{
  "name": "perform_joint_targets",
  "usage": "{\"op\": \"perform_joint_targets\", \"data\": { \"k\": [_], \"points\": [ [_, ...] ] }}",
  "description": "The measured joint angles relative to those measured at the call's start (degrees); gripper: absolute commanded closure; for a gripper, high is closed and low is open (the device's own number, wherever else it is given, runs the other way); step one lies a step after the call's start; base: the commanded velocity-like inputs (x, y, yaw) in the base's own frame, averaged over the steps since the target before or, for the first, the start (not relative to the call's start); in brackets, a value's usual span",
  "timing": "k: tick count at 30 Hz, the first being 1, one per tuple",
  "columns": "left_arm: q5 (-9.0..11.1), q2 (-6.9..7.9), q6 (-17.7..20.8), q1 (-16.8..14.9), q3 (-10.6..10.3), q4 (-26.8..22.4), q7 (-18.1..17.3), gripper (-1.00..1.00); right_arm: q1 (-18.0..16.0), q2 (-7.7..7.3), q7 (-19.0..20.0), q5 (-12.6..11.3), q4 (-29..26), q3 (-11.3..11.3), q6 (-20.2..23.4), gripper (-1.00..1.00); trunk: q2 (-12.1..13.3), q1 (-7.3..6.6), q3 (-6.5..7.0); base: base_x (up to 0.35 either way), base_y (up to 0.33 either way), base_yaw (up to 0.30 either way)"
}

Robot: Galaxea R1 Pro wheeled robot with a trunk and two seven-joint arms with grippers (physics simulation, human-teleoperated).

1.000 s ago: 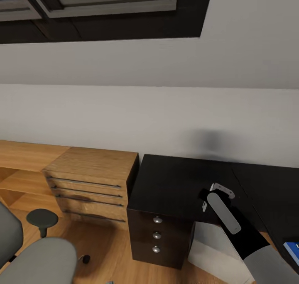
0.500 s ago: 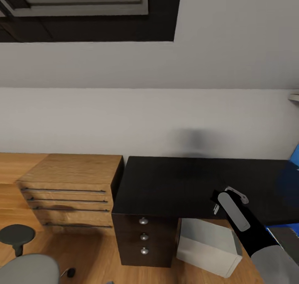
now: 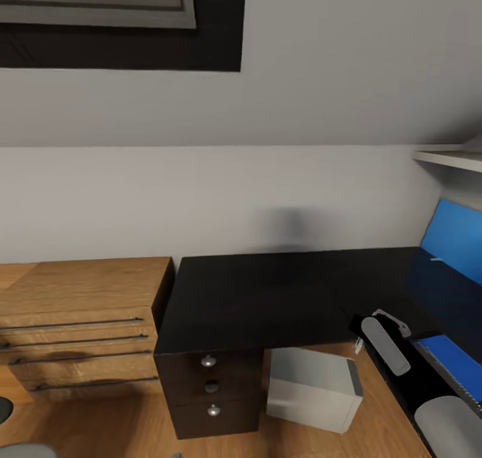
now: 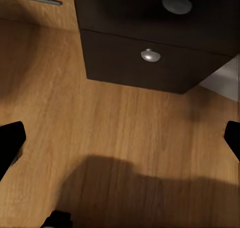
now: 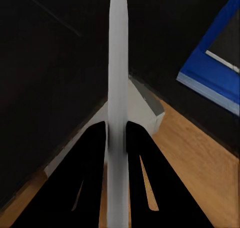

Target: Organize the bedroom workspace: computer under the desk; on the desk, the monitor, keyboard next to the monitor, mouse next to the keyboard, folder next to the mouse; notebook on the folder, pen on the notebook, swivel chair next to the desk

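Glossy blk desk (image 3: 254,297), lt grey computer (image 3: 311,384), bright blue folder (image 3: 452,361), wood-grain dresser (image 3: 80,290)

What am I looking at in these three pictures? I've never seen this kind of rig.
This is a simulated two-armed robot on wheels. The large picture comes from its head camera, and the two small ones from cameras at its wrists.

The head view shows a black desk with a knobbed drawer unit. A grey computer stands on the floor under it, and a wooden dresser is beside it. A blue folder lies on the desk's right wing.

The right gripper is shut on a slim grey stick, apparently the pen, seen lengthwise in its wrist view. The left gripper is open and empty above the wooden floor.
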Motion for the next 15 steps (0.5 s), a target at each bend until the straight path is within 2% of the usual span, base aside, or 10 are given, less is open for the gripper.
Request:
{"op": "perform_joint_targets", "data": {
  "k": [15],
  "points": [
    [0.1, 0.02, 0.0, 0.0, 0.4, 0.0, 0.0, -1.00, 0.0, -1.19, 1.7, 0.2, 2.0, 0.0, -1.1, 1.00, 0.0, 0.00, 0.69, 0.000, 0.000, -0.263]
  ]
}}
